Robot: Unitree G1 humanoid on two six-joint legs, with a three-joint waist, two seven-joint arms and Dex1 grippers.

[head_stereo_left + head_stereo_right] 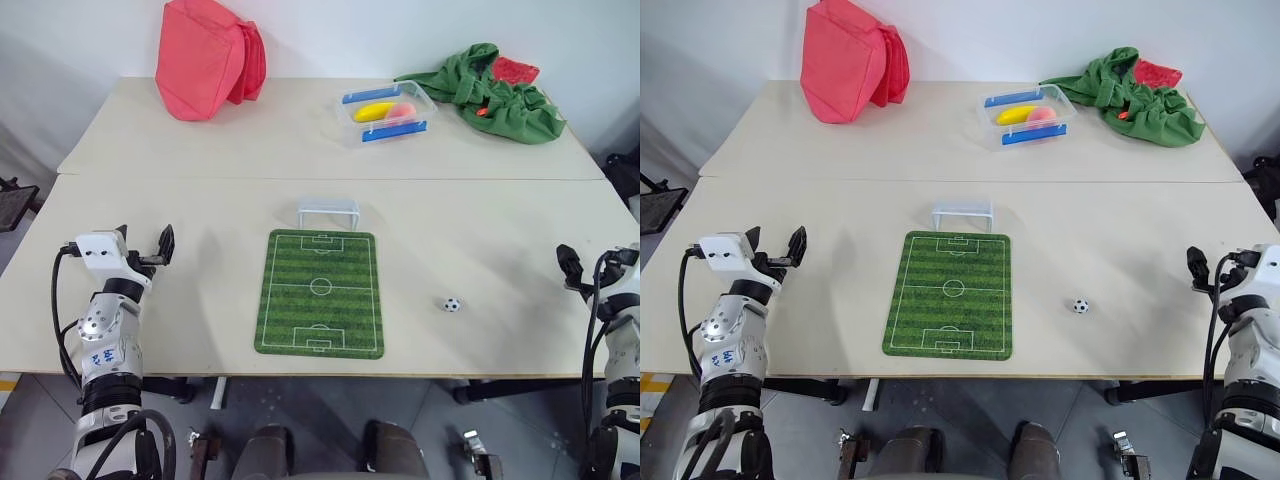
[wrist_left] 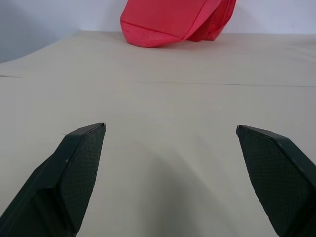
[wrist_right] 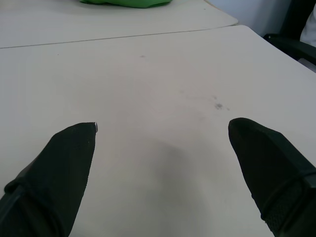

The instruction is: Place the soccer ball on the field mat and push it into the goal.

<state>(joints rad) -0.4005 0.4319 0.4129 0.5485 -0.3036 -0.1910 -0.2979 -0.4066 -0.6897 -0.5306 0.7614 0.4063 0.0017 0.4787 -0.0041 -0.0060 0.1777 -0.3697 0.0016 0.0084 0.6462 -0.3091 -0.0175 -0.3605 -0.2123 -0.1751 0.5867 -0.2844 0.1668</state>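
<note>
The soccer ball (image 1: 453, 304), tiny and white with black patches, rests on the bare table to the right of the field mat (image 1: 320, 292). The green striped mat lies flat at the table's middle. The white goal (image 1: 328, 212) stands just beyond the mat's far short edge. My left gripper (image 1: 143, 243) hovers open over the table's left side, well left of the mat, with nothing between its fingers (image 2: 79, 163). My right gripper (image 1: 1218, 268) is open and empty at the table's right edge, to the right of the ball, its fingers (image 3: 64, 168) spread wide over bare tabletop.
On the far table sit a red bag (image 1: 208, 57) at the left, a clear tub with blue handles (image 1: 388, 115) holding yellow and pink items, and a green cloth heap (image 1: 495, 92) at the right. A seam joins the two tables (image 1: 200, 310).
</note>
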